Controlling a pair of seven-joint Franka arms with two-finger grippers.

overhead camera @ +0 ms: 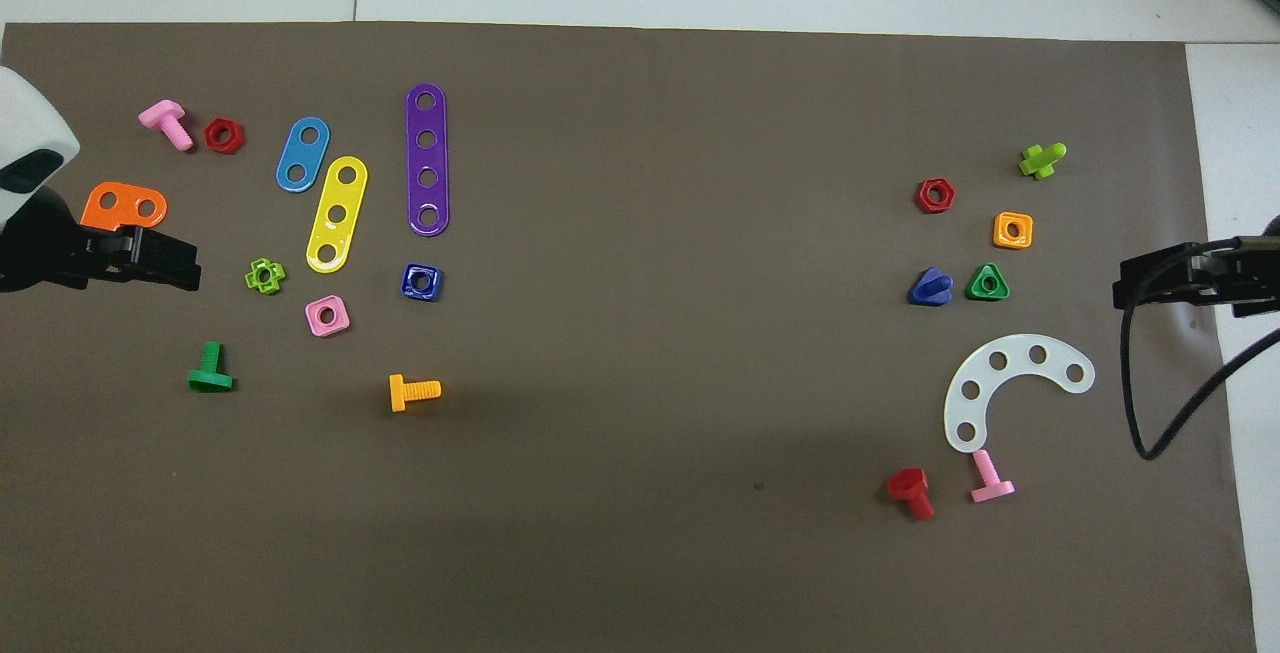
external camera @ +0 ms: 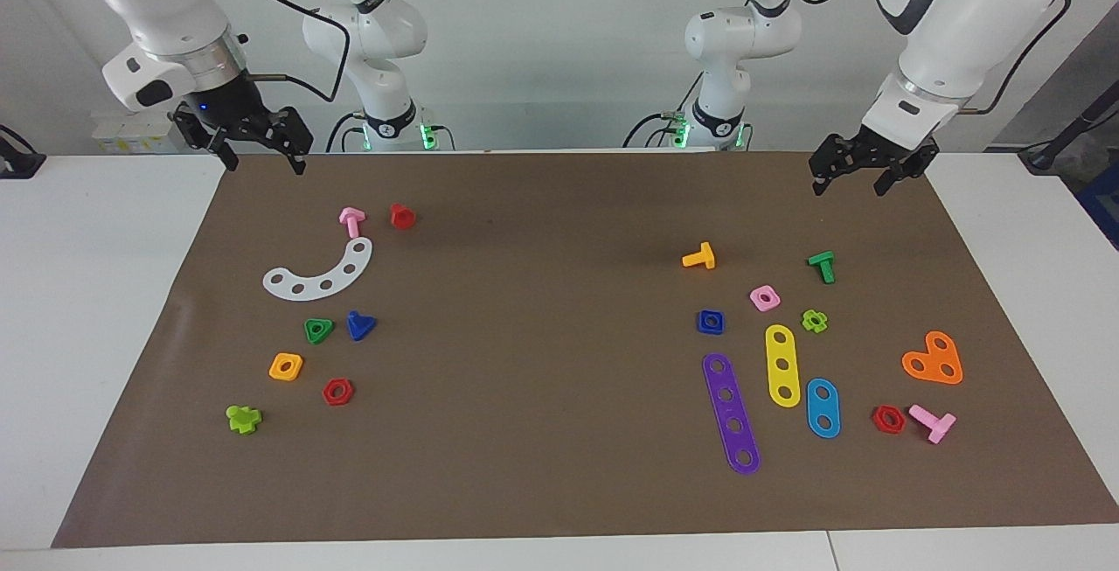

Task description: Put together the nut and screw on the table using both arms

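Both grippers raised and spread, holding nothing: left gripper (external camera: 849,177) over the mat's edge nearest the robots at its own end, right gripper (external camera: 260,151) likewise at its end; dark blue square nut (external camera: 710,321) beside the purple strip (external camera: 731,413), dark blue triangular-head screw (external camera: 359,324) beside the green triangular nut (external camera: 318,330), well apart on the brown mat (external camera: 542,379).

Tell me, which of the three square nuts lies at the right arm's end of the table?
The orange square nut; the pink and dark blue ones lie together at the left arm's end.
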